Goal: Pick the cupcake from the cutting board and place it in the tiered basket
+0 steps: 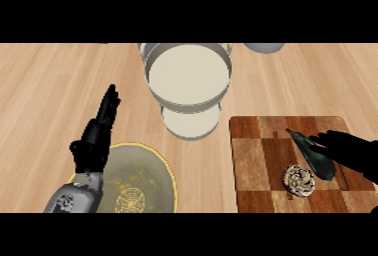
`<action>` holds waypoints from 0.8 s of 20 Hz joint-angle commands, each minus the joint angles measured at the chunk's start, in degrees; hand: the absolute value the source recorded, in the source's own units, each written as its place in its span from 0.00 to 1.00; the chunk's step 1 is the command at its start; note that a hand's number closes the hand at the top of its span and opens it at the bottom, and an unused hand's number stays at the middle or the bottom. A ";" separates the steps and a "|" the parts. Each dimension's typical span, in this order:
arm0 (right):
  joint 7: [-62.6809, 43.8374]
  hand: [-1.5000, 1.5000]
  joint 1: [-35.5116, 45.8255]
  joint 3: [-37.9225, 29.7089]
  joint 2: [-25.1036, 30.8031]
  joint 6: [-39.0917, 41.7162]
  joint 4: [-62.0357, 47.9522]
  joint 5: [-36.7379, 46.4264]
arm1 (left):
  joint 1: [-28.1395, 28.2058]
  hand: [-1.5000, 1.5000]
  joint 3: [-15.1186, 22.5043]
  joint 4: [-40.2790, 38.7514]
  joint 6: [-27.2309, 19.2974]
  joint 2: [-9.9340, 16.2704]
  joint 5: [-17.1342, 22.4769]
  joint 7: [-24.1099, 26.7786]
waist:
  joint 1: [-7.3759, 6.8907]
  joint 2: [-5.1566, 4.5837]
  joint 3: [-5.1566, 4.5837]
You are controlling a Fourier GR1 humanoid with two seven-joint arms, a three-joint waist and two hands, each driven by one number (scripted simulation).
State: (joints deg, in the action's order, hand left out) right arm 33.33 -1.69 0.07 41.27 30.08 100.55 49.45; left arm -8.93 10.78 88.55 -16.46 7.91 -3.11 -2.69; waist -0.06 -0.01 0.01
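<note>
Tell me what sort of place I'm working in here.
Most likely a kitchen counter: a light wooden countertop carrying a checkered cutting board with a cupcake, a yellow-rimmed plate and a tiered basket.

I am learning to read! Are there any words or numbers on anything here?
No words or numbers show anywhere.
The plate has a gold pattern, not letters.
The cupcake has swirls on top, not writing.
The cutting board and the tiered basket are plain.
</note>
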 commanded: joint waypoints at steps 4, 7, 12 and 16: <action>4.54 0.00 -0.82 0.84 -0.74 1.71 -1.11 1.37 | -2.01 0.50 -1.51 -1.48 1.56 -1.29 -0.81 -0.86 | 0.20 0.01 -0.01; -0.76 0.00 4.34 5.51 -4.70 3.19 -3.06 3.73 | -0.36 0.50 -1.50 0.61 1.76 -1.28 -1.25 -1.22 | -0.19 -0.04 -0.01; -0.79 0.00 2.78 6.91 -5.66 1.54 -4.37 6.57 | 0.32 0.50 -2.47 -1.05 2.07 -2.44 -1.83 1.77 | -0.13 -0.01 -0.01; -0.44 0.00 -1.84 5.19 -5.48 2.67 0.57 6.73 | 0.21 0.50 -1.68 -0.92 1.96 -3.91 -3.80 0.81 | 0.21 0.05 -0.01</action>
State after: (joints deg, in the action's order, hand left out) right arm 31.04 -1.82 5.07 36.41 31.36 100.38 54.47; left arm -9.17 8.38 87.60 -14.38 5.41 -5.50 -1.93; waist 0.05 0.02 0.00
